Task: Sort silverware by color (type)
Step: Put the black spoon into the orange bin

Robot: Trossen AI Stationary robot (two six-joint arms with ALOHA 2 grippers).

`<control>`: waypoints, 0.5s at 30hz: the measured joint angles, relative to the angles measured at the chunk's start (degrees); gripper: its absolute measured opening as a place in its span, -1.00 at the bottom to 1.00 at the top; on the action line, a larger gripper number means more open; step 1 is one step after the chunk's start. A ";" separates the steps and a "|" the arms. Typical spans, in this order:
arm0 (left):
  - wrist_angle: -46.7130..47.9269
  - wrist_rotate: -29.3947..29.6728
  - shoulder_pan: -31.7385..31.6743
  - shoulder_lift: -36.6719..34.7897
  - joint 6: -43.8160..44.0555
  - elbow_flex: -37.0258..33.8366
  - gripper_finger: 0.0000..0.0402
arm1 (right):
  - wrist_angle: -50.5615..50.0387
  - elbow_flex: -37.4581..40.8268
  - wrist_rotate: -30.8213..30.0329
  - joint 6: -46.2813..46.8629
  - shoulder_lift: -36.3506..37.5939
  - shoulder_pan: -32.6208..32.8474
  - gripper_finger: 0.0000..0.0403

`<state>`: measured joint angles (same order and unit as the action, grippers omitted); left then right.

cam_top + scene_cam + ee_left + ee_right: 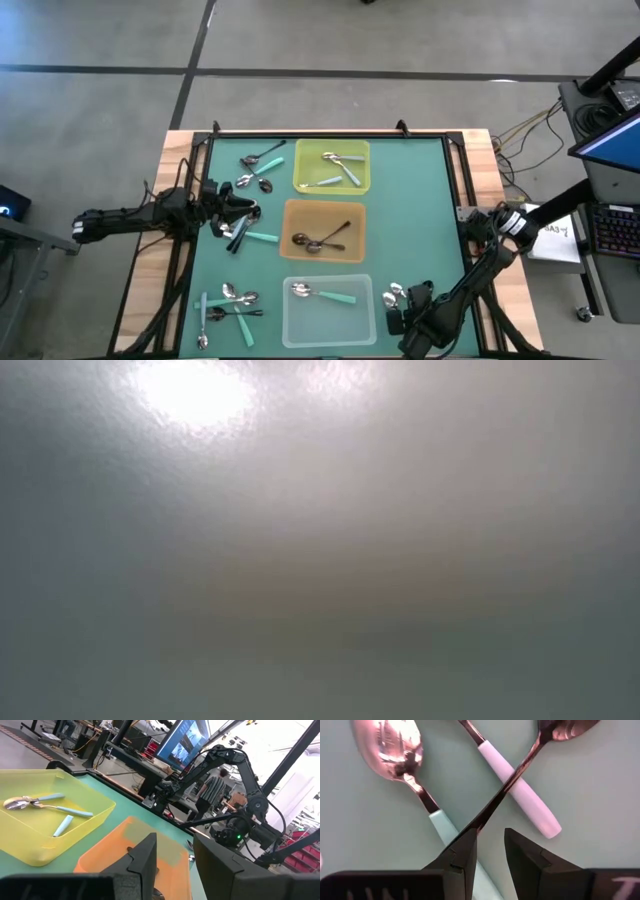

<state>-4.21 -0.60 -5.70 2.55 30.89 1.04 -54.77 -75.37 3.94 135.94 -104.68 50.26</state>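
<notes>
Loose spoons lie in groups on the green mat: one group [258, 168] near the far edge, another [228, 303] at the near left. My left gripper [236, 214] [175, 865] is open above a teal-handled spoon [258, 237] and dark spoons [236, 233], left of the orange tray. My right gripper [400, 312] [490, 852] is open and points down at spoons [394, 294] right of the clear tray. Its wrist view shows a teal-handled spoon, a pink-handled one and a dark spoon [520, 767] crossing over them. The low view shows only grey haze. My right gripper comes from above with one fingertip [465, 845] at the free end of the dark spoon's handle [480, 817]. That finger covers the end, so I cannot tell whether it touches. The spoon lies across the other two handles. My left gripper touches nothing that shows.
Three square trays stand in a column at mid-table. The yellow tray [303, 183] holds teal-handled spoons, the orange tray [296, 215] dark ones, and the clear tray [300, 330] one teal-handled spoon. A black frame [455, 190] rims the mat. Open mat lies right of the trays.
</notes>
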 joint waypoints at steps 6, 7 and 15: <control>0.00 0.01 0.00 0.00 0.00 0.00 -0.45 | 0.07 -0.71 -0.05 -0.03 0.00 0.02 -0.55; 0.00 0.02 -0.01 0.00 0.00 0.00 -0.45 | 0.06 -0.92 -0.34 -0.25 0.00 0.00 -0.55; 0.01 0.01 0.00 0.00 0.02 0.00 -0.45 | -0.19 -0.81 -2.19 -0.74 -0.13 -0.04 -0.55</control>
<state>-4.20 -0.59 -5.70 2.55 30.91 1.04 -54.96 -76.19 1.75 135.20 -104.81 50.22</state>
